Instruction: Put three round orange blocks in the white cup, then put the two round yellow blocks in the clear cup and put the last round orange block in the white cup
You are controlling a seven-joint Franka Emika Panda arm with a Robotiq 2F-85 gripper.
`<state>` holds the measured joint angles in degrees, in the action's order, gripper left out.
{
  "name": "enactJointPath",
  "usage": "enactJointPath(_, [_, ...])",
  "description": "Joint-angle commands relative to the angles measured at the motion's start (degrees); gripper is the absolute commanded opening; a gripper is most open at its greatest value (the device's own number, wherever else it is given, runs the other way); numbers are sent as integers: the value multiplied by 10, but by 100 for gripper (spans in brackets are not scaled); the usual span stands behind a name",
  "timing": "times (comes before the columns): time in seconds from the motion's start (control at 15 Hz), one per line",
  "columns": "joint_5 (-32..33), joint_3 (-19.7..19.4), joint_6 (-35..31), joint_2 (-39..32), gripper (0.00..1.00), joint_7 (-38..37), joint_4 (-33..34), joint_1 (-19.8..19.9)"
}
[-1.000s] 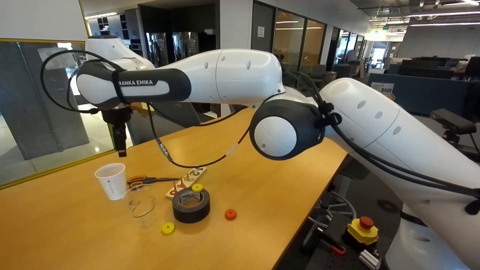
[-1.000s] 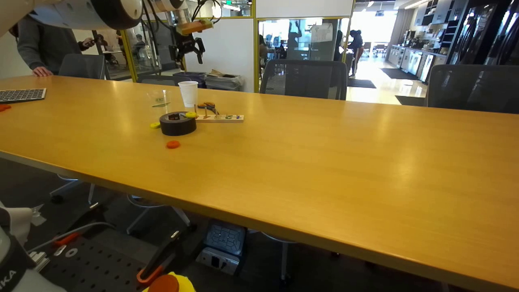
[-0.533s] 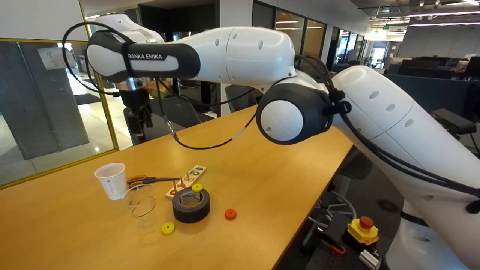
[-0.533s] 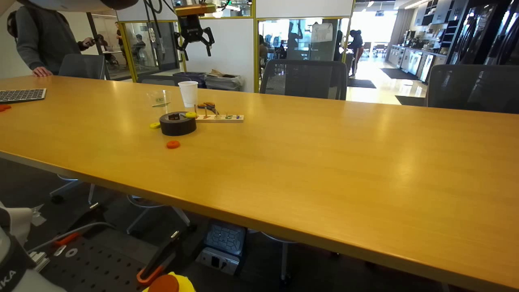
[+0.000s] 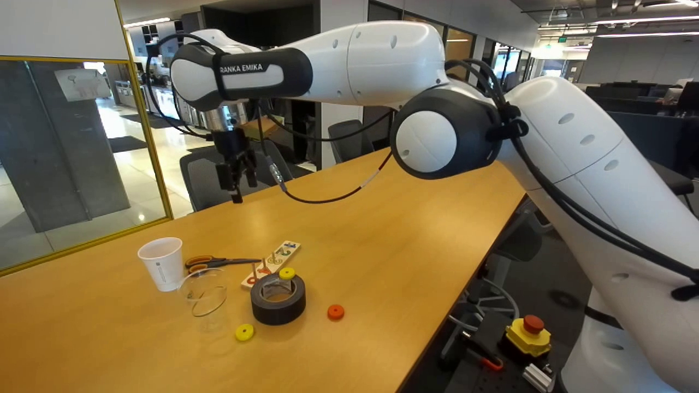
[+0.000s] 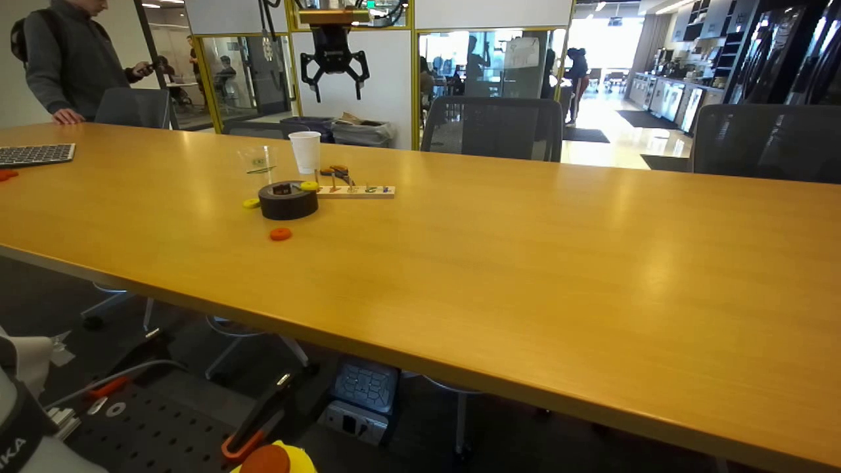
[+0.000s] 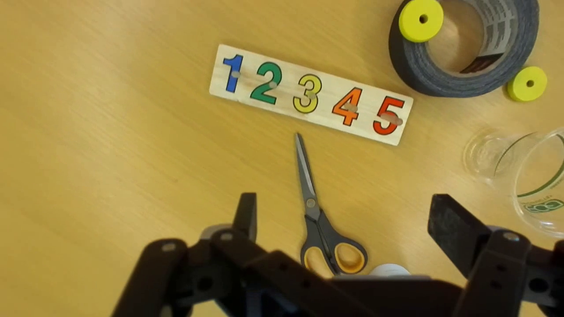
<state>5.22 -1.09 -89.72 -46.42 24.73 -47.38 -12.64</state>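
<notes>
One round orange block (image 5: 336, 312) lies on the table near the tape roll, in both exterior views. The other round orange blocks are hidden or out of view. A round yellow block (image 7: 421, 20) rests on the tape roll's rim; another yellow block (image 7: 527, 83) lies on the table beside the roll. The white cup (image 5: 163, 265) stands upright, its bottom inside hidden; the wrist view shows just its edge behind my gripper (image 7: 343, 196). Nearby stands the clear cup (image 7: 542, 185). High above the table, my gripper (image 6: 339, 98) is open with nothing between its fingertips.
A black tape roll (image 5: 278, 303) stands near the clear cup. Scissors (image 7: 313, 211) and a numbered wooden peg board (image 7: 308, 97) lie between the white cup and the roll. A keyboard (image 6: 36, 154) and a cut-off orange-red thing (image 6: 6, 174) sit at the table's far left in an exterior view.
The open gripper has moved away from above the white cup, rising and shifting right in both exterior views, and has turned. Cups, blocks and tape roll have stayed where they were.
</notes>
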Motion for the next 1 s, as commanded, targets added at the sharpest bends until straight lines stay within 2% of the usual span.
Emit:
enactJointPath(0.0, [-34, 7, -26, 81, 100, -14, -138, 27])
enactJointPath(0.4, [-71, 6, -89, 158, 100, -10, -295, 50])
enactJointPath(0.47, [-59, 33, -105, 170, 100, -22, -320, 68])
enactJointPath(0.93, [-60, 58, -257, 261, 100, -58, -513, 80])
